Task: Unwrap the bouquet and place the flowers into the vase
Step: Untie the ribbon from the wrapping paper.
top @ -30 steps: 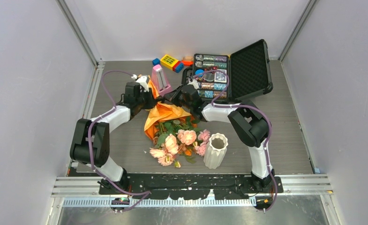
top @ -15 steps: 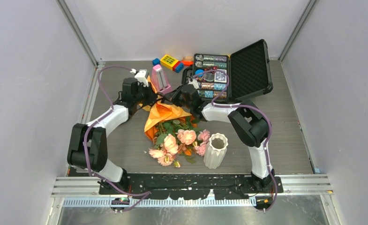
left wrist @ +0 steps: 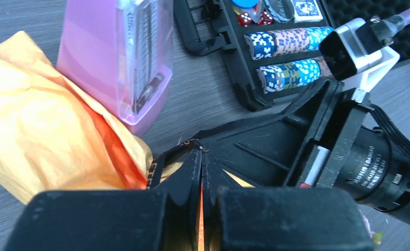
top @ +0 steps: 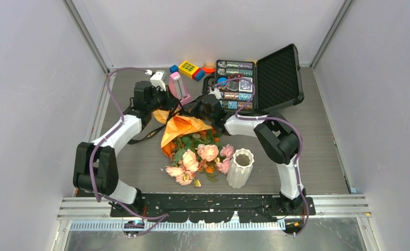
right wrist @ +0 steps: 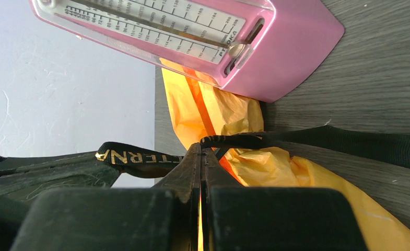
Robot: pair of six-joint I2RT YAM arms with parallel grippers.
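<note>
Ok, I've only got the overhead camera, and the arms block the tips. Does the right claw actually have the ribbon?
Observer: Yes. Its wrist view shows the right claw shut on the black ribbon, which carries gold lettering.
Operator: And the other one?
Observer: The left claw is shut too, with a lettered loop of ribbon running up to its tips.
Operator: Anything crowding them?
Observer: The orange paper lies against the base of the pink metronome.

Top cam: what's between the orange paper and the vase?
Top view: the flowers, heads and leaves, spilling from the orange paper toward the vase.
</note>
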